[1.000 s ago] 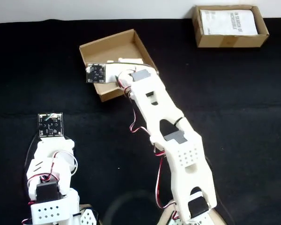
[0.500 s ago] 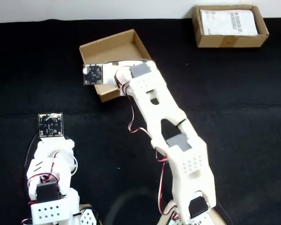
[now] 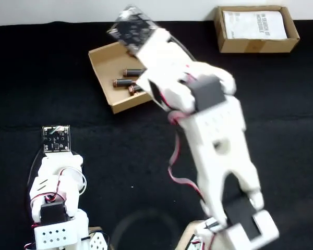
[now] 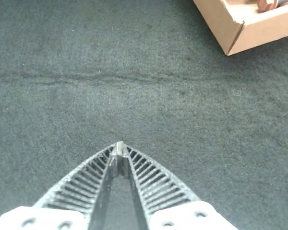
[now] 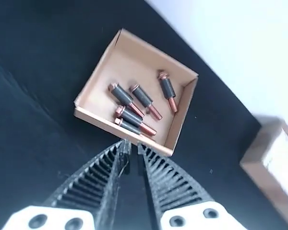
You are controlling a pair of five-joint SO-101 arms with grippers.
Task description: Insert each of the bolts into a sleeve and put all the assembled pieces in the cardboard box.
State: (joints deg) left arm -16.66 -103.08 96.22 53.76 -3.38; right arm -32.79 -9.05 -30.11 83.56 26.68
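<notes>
The cardboard box (image 3: 107, 60) lies at the back left of the black table. Several assembled pieces (image 3: 126, 82), copper bolts in dark sleeves, lie inside it. In the right wrist view these pieces (image 5: 134, 108) rest side by side on the floor of the box (image 5: 129, 62). My right gripper (image 5: 132, 143) hangs high above the box's near wall, shut, with nothing held. My left gripper (image 4: 119, 146) is shut and empty, low over bare cloth. A corner of the box (image 4: 230, 33) lies well beyond it.
A second cardboard box (image 3: 255, 28) with a printed sheet inside stands at the back right; the right wrist view catches it as a blurred box (image 5: 273, 158). My left arm (image 3: 56, 172) is folded at the front left. The white wall edge runs along the table's back.
My right arm has risen out of the cardboard box and swung up and back, uncovering the assembled pieces inside. The left arm has not moved.
</notes>
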